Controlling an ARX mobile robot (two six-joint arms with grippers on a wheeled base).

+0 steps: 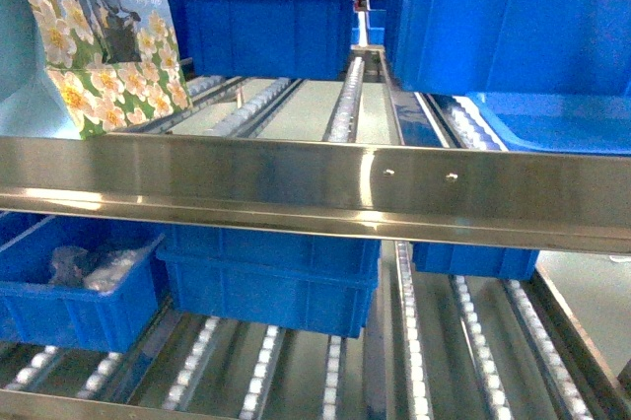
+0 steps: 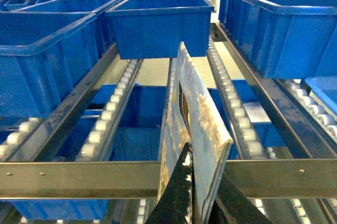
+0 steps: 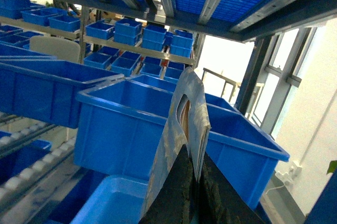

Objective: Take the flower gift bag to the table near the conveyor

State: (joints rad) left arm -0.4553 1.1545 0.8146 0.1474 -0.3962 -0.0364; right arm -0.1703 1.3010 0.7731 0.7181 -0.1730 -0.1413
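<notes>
The flower gift bag (image 1: 99, 45), printed with white blossoms on blue and green, hangs at the top left of the head view, above the steel rail. Neither gripper shows there. In the left wrist view my left gripper (image 2: 205, 161) is shut on the bag's (image 2: 195, 103) lower edge, and the bag stands edge-on over the roller conveyor (image 2: 108, 119). In the right wrist view my right gripper (image 3: 195, 149) is shut on a bag (image 3: 171, 140) with a handle cut-out, held upright. I cannot tell whether both hold the same bag. The table is out of view.
A steel rail (image 1: 315, 183) crosses the head view. Blue bins stand on the rollers: one at centre back (image 1: 261, 31), a large one at right (image 1: 513, 26), others on the lower level (image 1: 266, 282). In the right wrist view a big blue bin (image 3: 121, 124) is close behind the bag.
</notes>
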